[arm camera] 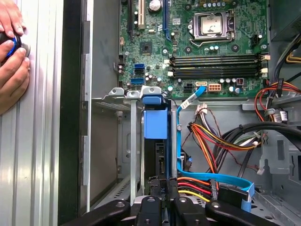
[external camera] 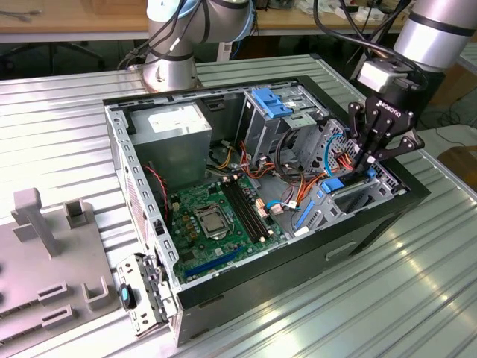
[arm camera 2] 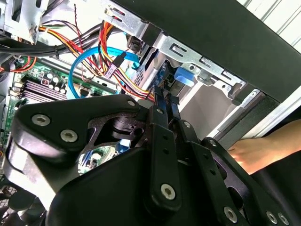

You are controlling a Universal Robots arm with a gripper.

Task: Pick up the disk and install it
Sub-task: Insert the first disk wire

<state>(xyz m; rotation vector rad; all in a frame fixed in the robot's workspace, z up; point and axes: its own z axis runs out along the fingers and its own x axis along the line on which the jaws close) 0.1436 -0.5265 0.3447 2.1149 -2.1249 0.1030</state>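
Observation:
The disk (external camera: 356,200), dark with blue side rails, stands on edge in the drive bay at the exterior view's right end of the open computer case (external camera: 313,250). In the first wrist view the disk (arm camera: 160,157) shows edge-on beneath a blue rail piece (arm camera: 155,123). My gripper (external camera: 365,162) hangs straight over it with its fingers drawn together, tips at the disk's upper edge. The narrow fingers (arm camera 2: 160,122) lie side by side, pointing at the bay's blue tab (arm camera 2: 184,76). In the first wrist view the gripper (arm camera: 163,186) sits on the disk's edge.
Coloured power cables (arm camera: 207,136) and a blue data cable (arm camera: 221,181) crowd the bay. The motherboard (external camera: 216,216), power supply (external camera: 175,130) and a cage with blue tabs (external camera: 272,104) fill the case. A person's hands (arm camera: 11,56) rest on the table beside it. A grey fixture (external camera: 37,224) stands at the exterior view's left.

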